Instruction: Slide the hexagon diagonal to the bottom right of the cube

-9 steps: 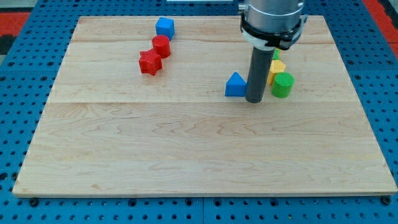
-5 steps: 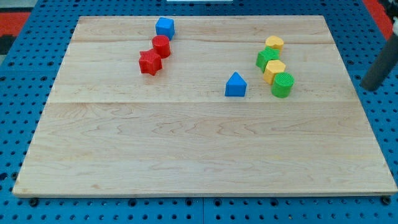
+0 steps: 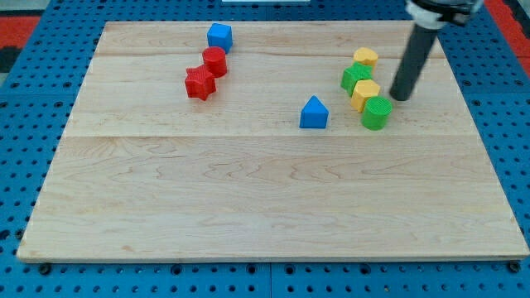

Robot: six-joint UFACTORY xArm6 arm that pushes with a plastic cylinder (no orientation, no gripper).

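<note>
A blue cube [image 3: 219, 36] sits near the view's top, left of centre. A red cylinder [image 3: 214, 60] and a red star [image 3: 199, 83] lie just below it. At the right stands a close column of blocks: a yellow block [image 3: 365, 57], a green block [image 3: 356, 77], a yellow hexagon-like block [image 3: 365, 93] and a green cylinder [image 3: 376, 112]. My tip [image 3: 401, 98] is down on the board just right of the lower yellow block and above-right of the green cylinder, a small gap away from both.
A blue triangle [image 3: 313, 112] lies left of the column, near the board's middle. The wooden board [image 3: 265, 207] rests on a blue pegboard, and its right edge is close to the rod.
The rod left its spot between the blue triangle and the column, swung off past the board's right edge, and has come back in to the column's right side. No block has moved.
</note>
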